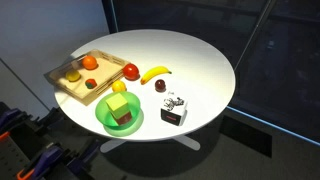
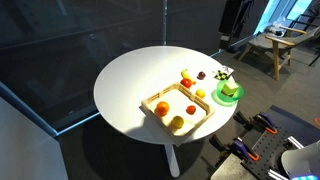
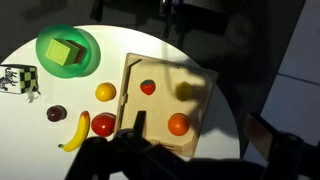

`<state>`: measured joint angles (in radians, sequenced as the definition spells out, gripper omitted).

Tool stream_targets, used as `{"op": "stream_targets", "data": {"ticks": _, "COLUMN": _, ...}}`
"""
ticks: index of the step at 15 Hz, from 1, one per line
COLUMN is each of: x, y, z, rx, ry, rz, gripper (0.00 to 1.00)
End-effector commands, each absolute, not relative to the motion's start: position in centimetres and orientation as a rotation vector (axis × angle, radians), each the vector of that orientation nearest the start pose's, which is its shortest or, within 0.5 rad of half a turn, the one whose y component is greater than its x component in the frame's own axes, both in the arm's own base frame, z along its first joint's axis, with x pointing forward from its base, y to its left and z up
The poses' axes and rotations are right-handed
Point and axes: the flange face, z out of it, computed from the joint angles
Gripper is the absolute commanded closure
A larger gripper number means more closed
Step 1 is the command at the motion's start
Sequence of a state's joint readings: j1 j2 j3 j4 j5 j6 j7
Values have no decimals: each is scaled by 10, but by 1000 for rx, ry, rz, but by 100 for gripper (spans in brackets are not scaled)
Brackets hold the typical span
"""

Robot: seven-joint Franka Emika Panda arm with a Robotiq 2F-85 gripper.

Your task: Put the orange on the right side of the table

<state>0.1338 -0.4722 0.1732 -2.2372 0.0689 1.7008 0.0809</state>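
Note:
The orange (image 3: 179,124) lies in a rectangular wooden tray (image 3: 200,85) (image 2: 191,109) on the round white table (image 3: 60,150). It shows in both exterior views (image 1: 90,63), in a tray corner near the table's rim. In the wrist view my gripper (image 3: 200,135) hangs high above the tray's near edge. It is open and empty, with one dark finger left of the orange and the other far to the right, off the table. The gripper shows in the second exterior view but not in the first.
The tray also holds a small red-and-green fruit (image 3: 148,87) and a yellowish fruit (image 3: 185,90). Beside the tray lie a red apple (image 3: 103,125), a banana (image 3: 75,132), a lemon (image 3: 105,92), a small dark red fruit (image 3: 57,113), a green bowl with a block (image 3: 68,50) and a black-and-white cube (image 3: 15,80).

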Motion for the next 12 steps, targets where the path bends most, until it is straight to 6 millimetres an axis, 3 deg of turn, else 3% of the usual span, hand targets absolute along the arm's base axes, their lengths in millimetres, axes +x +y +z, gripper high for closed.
{"op": "stream_targets", "data": {"ticks": 1, "x": 382, "y": 137, "z": 544, "rx": -3148, "ry": -306, "rz": 106, "gripper": 0}}
{"op": "stream_targets", "data": {"ticks": 7, "x": 381, "y": 137, "z": 545, "rx": -3148, "ry": -305, "rz": 104, "gripper": 0}}
{"op": "stream_targets", "data": {"ticks": 12, "x": 397, "y": 131, "z": 524, "rx": -3160, "ry": -271, "rz": 81, "gripper": 0}}
